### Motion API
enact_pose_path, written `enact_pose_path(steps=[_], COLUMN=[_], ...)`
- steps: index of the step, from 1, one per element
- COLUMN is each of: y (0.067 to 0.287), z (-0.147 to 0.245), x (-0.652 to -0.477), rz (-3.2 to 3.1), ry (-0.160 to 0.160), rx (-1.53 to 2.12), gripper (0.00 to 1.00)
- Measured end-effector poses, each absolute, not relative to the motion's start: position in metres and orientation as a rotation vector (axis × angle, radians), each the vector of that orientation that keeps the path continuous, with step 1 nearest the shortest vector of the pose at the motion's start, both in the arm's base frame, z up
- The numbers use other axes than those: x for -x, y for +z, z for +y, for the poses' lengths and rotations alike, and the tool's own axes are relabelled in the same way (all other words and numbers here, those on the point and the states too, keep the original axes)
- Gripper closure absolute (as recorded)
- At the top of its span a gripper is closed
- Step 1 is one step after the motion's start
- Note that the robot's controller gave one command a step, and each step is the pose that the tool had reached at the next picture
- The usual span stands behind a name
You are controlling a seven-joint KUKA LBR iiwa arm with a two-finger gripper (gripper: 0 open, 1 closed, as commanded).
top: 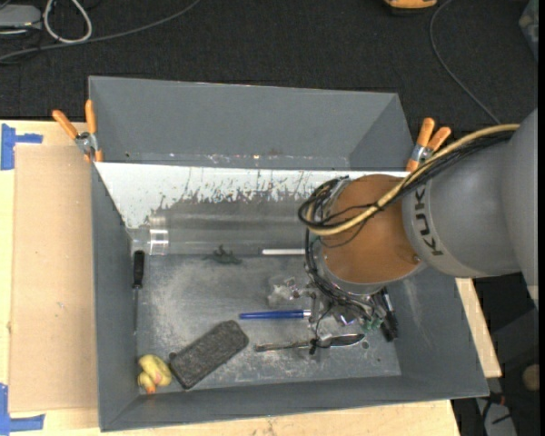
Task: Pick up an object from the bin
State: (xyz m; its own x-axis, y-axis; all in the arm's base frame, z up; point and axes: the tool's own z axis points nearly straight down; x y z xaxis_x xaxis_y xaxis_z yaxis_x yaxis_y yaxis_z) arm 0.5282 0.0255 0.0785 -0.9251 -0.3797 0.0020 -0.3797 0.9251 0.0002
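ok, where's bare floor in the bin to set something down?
Best patch: mid-left floor, bordered by the clear tube behind, the black screwdriver at left, the grey pad in front and the blue pen at right. Crowded: right side, round the pincer; front-left corner holds a yellow toy.

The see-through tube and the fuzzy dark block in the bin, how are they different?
The clear tube is see-through and round; the dark grey block is solid and flat. The tube is much longer than the block. The tube lies straight along the back wall of the bin; the block lies slanted near the front, beside a small yellow thing. Both lie down on the bin's floor.
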Motion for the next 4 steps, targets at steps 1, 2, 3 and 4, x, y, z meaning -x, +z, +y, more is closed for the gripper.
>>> enact_pose_path(steps=[1,2,3,4], y=[0.070,0.070,0.084,0.099], z=[0.058,0.058,0.058,0.059], x=[-0.524,-0.524,-0.522,-0.524], rz=[-3.125,-3.125,-3.122,-3.126], ry=[-0.011,-0.011,-0.011,-0.011], rx=[-0.244,-0.245,-0.247,-0.249], gripper=[1.00,1.00,1.00,1.00])
